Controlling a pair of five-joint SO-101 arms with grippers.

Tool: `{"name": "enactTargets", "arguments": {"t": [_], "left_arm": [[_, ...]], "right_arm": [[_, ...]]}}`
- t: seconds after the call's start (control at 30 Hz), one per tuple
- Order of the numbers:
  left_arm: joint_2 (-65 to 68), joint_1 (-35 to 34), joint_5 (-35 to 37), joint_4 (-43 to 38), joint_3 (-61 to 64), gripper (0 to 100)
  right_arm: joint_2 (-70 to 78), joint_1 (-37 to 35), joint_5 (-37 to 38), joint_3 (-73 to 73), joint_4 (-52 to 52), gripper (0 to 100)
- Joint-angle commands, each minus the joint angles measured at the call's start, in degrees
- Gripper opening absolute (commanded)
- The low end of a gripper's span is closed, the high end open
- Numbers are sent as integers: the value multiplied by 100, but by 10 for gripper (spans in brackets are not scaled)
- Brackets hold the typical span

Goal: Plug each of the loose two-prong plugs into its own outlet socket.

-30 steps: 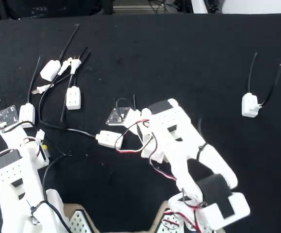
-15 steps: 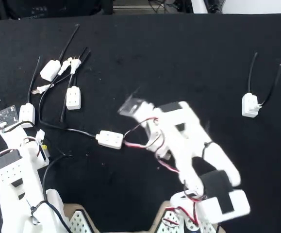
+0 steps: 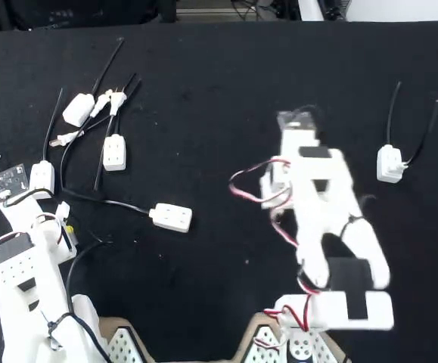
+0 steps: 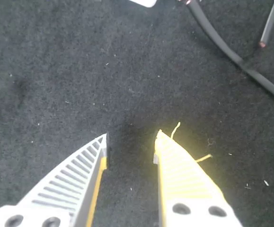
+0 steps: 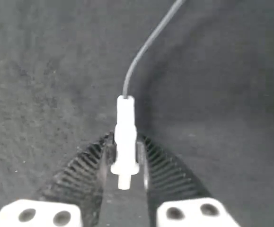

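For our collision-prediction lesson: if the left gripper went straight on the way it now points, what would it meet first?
The open left gripper would first cross bare black mat, then likely meet the white piece farther on; depth is unclear.

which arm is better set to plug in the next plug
Right, I'd say. The right gripper is shut on a white plug, with its cord trailing out ahead. The left gripper is open over the black table, holding nothing.
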Motion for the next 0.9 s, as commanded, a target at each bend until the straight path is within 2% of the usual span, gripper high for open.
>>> {"name": "enactTargets", "arguments": {"t": [0.0,0.13,0.17,0.23,0.27,0.33,0.43,0.5,0.57,0.6,0.63,0.87], "left_arm": [[-97,-40,26,-35,-48,167],[-97,-40,26,-35,-48,167],[-97,-40,26,-35,-48,167],[-97,-40,26,-35,-48,167],[-97,-40,26,-35,-57,167],[-97,-40,26,-35,-57,167],[-97,-40,26,-35,-66,167],[-97,-40,26,-35,-66,167],[-97,-40,26,-35,-66,167],[-97,-40,26,-35,-66,167],[-97,-40,26,-35,-66,167],[-97,-40,26,-35,-57,167]], "right_arm": [[180,-607,79,-409,-62,253],[-92,-563,141,-1147,765,237],[-207,-484,316,-1376,1055,229],[-409,-290,1204,-1807,1468,215],[-479,-123,1881,-1938,1547,211],[-523,220,3745,-1947,1380,216],[-453,747,7305,-1578,897,215],[-426,1029,9371,-1147,677,215],[-435,1152,11068,-734,484,212],[-435,1116,11578,-593,360,212],[-435,1029,11780,-505,229,211],[-418,387,11622,-127,-580,211]]}}
